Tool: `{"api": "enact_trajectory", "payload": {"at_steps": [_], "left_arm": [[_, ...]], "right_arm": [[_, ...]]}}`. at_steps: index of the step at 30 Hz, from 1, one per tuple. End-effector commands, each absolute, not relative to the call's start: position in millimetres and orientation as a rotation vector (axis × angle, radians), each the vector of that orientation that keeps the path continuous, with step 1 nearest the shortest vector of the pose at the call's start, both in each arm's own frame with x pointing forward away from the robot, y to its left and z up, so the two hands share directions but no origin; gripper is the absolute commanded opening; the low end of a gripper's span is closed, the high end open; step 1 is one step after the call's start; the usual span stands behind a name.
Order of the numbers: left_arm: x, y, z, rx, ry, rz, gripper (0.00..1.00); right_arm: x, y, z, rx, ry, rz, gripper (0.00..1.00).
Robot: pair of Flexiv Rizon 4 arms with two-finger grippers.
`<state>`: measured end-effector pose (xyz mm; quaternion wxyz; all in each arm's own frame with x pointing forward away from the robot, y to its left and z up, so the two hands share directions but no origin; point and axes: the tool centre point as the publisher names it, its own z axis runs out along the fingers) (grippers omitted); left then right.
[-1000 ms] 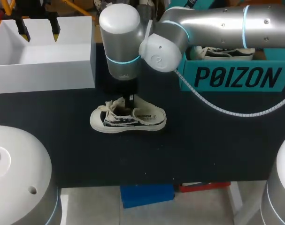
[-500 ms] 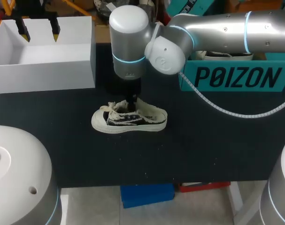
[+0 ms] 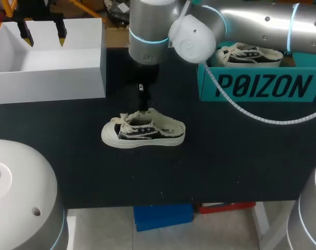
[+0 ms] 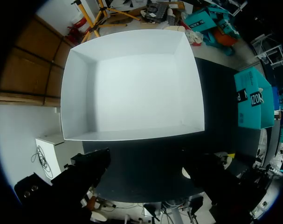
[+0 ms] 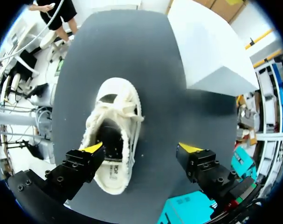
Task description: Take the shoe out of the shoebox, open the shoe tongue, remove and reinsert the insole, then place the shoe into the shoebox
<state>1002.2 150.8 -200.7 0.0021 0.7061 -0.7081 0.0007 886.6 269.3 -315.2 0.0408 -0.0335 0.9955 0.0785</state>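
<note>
Shoe (image 5: 112, 122): upright on its sole, below the right gripper (image 5: 141, 148), mostly under one finger.
Right jaws: wide apart, empty.
Left gripper (image 3: 43, 32): fingers apart, empty, over the white box (image 3: 48, 79).

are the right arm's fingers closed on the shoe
No, the right arm's fingers stand wide apart above the shoe, which lies on the table.

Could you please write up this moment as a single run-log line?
shoe: on table, upright | right gripper: open, above shoe | left gripper: open, over empty white box
</note>
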Motion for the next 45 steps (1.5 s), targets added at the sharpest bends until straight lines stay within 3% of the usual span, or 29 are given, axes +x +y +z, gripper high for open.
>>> {"api": "enact_trajectory", "payload": {"at_steps": [1, 10, 45], "left_arm": [[1001.5, 150.2, -200.1, 2.218, -2.22, -0.001, 1.0], [1001.5, 150.2, -200.1, 2.218, -2.22, -0.001, 1.0], [1001.5, 150.2, -200.1, 2.218, -2.22, -0.001, 1.0]], "right_arm": [[871.8, 238.3, -282.9, -0.194, 3.011, 0.581, 1.0], [842.4, 183.0, -261.5, -0.265, 3.034, 0.853, 1.0], [842.4, 183.0, -261.5, -0.265, 3.034, 0.853, 1.0]]}}
